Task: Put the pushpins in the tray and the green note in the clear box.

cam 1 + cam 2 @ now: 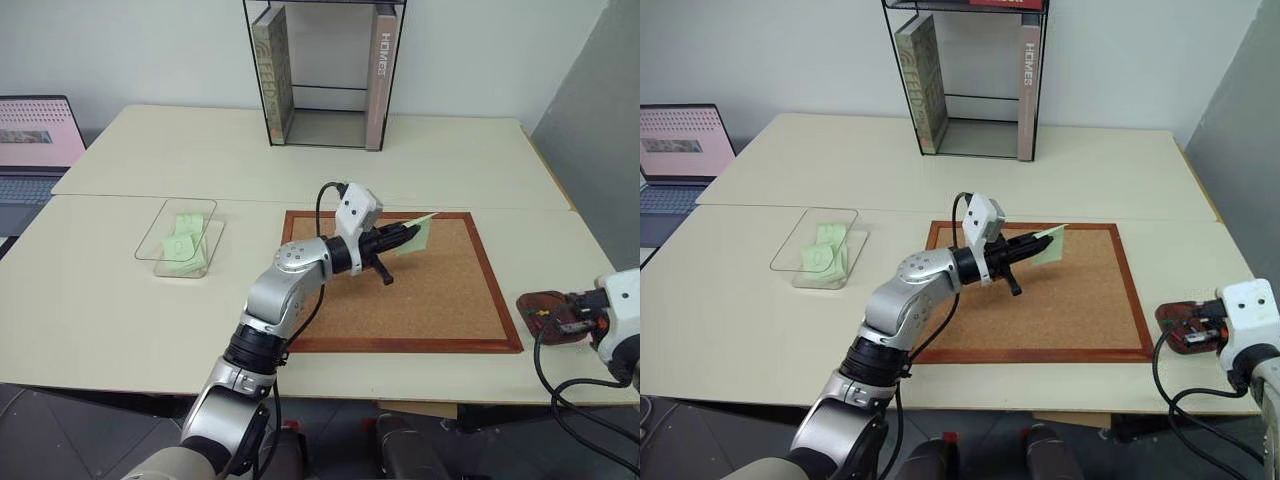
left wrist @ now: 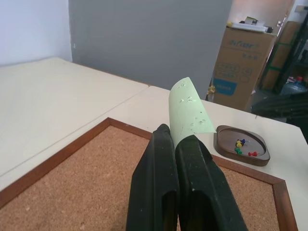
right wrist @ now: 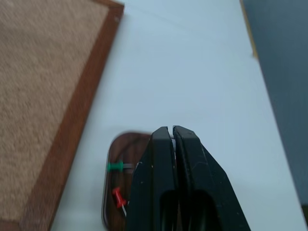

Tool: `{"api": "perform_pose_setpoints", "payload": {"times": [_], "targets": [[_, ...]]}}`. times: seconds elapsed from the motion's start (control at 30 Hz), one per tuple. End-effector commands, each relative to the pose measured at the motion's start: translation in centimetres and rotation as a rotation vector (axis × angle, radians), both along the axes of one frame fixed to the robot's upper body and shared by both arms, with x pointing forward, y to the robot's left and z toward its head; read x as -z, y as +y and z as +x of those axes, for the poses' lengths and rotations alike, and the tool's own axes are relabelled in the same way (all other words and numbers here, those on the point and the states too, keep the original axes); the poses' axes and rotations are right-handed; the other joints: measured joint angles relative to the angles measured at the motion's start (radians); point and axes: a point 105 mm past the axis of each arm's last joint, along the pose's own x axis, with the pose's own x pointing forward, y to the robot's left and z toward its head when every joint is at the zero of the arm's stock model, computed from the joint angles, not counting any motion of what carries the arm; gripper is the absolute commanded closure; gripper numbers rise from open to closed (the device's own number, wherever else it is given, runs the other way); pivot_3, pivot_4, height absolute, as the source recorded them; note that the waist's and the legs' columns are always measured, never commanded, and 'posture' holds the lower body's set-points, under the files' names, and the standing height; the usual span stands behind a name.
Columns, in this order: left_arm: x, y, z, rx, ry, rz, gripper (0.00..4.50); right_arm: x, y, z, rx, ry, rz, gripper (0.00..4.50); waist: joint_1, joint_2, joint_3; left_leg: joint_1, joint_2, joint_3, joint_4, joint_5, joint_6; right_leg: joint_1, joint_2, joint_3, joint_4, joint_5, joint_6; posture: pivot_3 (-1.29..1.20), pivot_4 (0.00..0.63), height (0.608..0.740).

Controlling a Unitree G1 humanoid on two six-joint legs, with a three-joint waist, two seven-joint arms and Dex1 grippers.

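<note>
While the green note (image 2: 188, 108) is pinched only by one edge in the closed left gripper (image 2: 179, 139) above the corkboard (image 1: 440, 300), it could be dropped short of the clear box (image 1: 180, 240); the right gripper (image 3: 172, 132) is held shut over the tray (image 2: 242, 145).

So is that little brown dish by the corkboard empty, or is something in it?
Not empty. The tray holds several coloured pushpins: red, green, yellow and blue heads lie inside its rim.
</note>
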Motion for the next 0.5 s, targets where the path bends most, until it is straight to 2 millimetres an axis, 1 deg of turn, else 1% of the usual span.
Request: {"api": "perform_pose_setpoints", "payload": {"times": [0.03, 0.07, 0.13, 0.17, 0.2, 0.27, 0.3, 0.5], "targets": [[-1.0, -0.4, -0.6, 0.025, -0.062, -0.005, 4.49, 0.2, -0.9, -0.3, 0.045, 0.01, 0.043, 4.5, 0.0, 0.0, 0.0, 0.0, 0.0, 0.0, 0.0, 0.0, 0.0, 0.0, 0.0, 0.0, 0.0, 0.0, 0.0, 0.0, 0.15, 0.74], [-0.9, -0.4, -0.6, 0.025, -0.061, -0.003, 4.49, 0.5, -1.0, -0.2, 0.048, 0.02, 0.051, 4.5, 0.0, 0.0, 0.0, 0.0, 0.0, 0.0, 0.0, 0.0, 0.0, 0.0, 0.0, 0.0, 0.0, 0.0, 0.0, 0.0, 0.15, 0.74], [-0.8, -0.4, -0.6, 0.025, -0.06, -0.001, 4.5, 1.1, -1.0, -0.1, 0.044, 0.04, 0.071, 4.02, 0.0, 0.0, 0.0, 0.0, 0.0, 0.0, 0.0, 0.0, 0.0, 0.0, 0.0, 0.0, 0.0, 0.0, 0.0, 0.0, 0.15, 0.74], [-0.7, -0.4, -0.6, 0.025, -0.059, 0.002, 4.5, 1.4, -1.0, 0.1, 0.044, 0.046, 0.079, 3.99, 0.0, 0.0, 0.0, 0.0, 0.0, 0.0, 0.0, 0.0, 0.0, 0.0, 0.0, 0.0, 0.0, 0.0, 0.0, 0.0, 0.15, 0.74], [-0.6, -0.4, -0.6, 0.025, -0.058, 0.005, 4.5, 1.5, -1.0, 0.3, 0.048, 0.046, 0.085, 3.8, -0.001, 0.0, 0.0, 0.0, 0.0, 0.0, 0.0, 0.0, 0.0, 0.0, 0.0, 0.0, 0.0, 0.0, 0.0, 0.0, 0.15, 0.74], [-0.5, -0.4, -0.5, 0.025, -0.056, 0.007, 4.5, 1.6, -1.4, 0.8, 0.063, 0.04, 0.08, 3.31, -0.001, 0.0, 0.0, 0.0, 0.0, 0.0, 0.0, 0.0, 0.0, 0.0, 0.0, 0.0, 0.0, 0.0, 0.0, 0.0, 0.15, 0.74], [-0.5, -0.4, -0.5, 0.025, -0.056, 0.008, 4.5, 1.6, -1.5, 1.0, 0.069, 0.035, 0.084, 2.98, -0.002, 0.0, 0.0, 0.0, 0.0, 0.0, 0.0, 0.0, 0.0, 0.0, 0.0, 0.0, 0.0, 0.0, 0.0, 0.0, 0.15, 0.74], [-0.5, -0.3, -0.3, 0.019, -0.058, 0.012, 4.5, 0.7, -1.5, 1.7, 0.075, 0.001, 0.133, 1.7, -0.001, 0.0, 0.0, 0.0, 0.0, 0.0, 0.0, 0.0, 0.0, 0.0, 0.0, 0.0, 0.0, 0.0, 0.001, 0.0, 0.15, 0.74]]}}
